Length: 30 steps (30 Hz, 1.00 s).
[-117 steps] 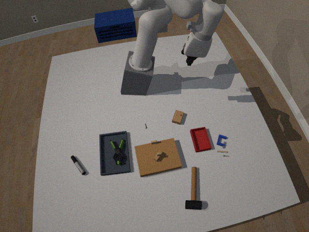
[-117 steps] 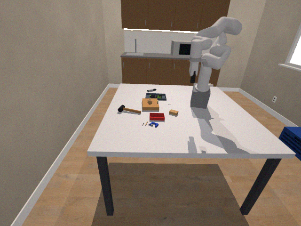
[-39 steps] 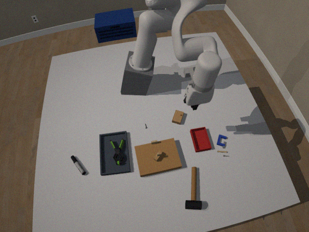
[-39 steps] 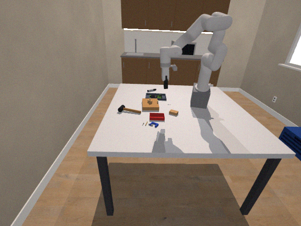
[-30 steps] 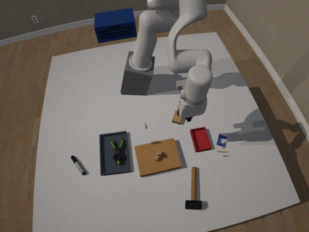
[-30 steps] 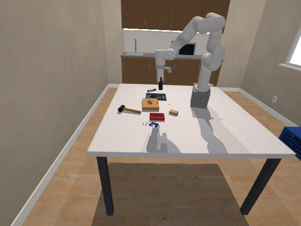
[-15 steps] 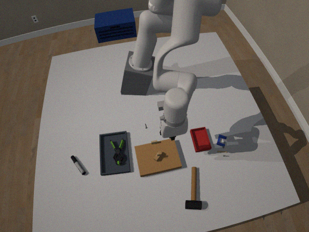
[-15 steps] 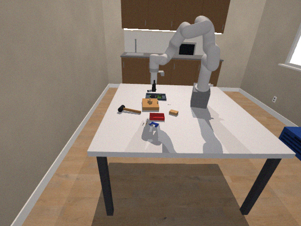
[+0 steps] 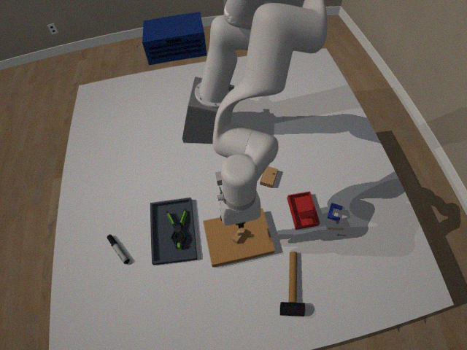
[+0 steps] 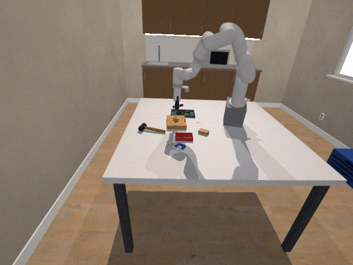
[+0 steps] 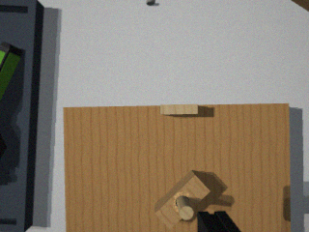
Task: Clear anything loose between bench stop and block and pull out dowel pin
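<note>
The wooden bench board (image 9: 239, 242) lies on the table, with the short bench stop (image 11: 179, 109) at its far edge. The small wooden block (image 11: 189, 199) lies flat near the board's middle, turned at an angle and well apart from the stop. Its dowel pin (image 11: 183, 208) stands in the hole, pointing up. I see nothing lying between block and stop. My gripper (image 11: 217, 222) is shut and empty, hovering above the board just beside the block (image 9: 241, 235). The green-handled spring clamp (image 9: 179, 230) lies in the grey tray (image 9: 173, 230) left of the board.
A second wooden piece (image 9: 268, 176) lies on the table behind the board. A red bin (image 9: 303, 209) and a blue bracket (image 9: 331, 211) are to the right, a hammer (image 9: 292, 284) in front, and a marker (image 9: 117, 249) at the left. A small screw (image 11: 152, 2) lies beyond the stop.
</note>
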Tool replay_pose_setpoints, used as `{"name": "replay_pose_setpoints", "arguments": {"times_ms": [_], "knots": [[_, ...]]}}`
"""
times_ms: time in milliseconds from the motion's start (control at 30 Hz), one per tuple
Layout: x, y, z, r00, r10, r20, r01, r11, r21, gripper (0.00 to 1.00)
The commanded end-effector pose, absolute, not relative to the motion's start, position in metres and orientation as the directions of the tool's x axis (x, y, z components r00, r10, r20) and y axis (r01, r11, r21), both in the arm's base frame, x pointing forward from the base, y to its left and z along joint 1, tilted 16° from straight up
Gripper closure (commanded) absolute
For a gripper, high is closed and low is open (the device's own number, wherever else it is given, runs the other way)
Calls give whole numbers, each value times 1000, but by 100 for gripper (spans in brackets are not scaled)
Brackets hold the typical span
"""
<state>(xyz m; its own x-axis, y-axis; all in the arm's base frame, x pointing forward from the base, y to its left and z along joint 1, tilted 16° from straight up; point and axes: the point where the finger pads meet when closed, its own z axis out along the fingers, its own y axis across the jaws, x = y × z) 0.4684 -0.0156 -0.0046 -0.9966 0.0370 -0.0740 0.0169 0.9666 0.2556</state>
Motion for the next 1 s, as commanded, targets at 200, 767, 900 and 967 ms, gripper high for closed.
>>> {"name": "replay_pose_setpoints", "arguments": {"times_ms": [200, 767, 900, 967], "knots": [[474, -21, -9, -996, 37, -84, 14, 966, 257, 100], [474, -21, -9, -995, 53, -79, 31, 966, 258, 100], [474, -21, -9, -994, 80, -72, 59, 964, 260, 100], [474, -21, -9, -993, 99, -67, 79, 962, 262, 100]]}}
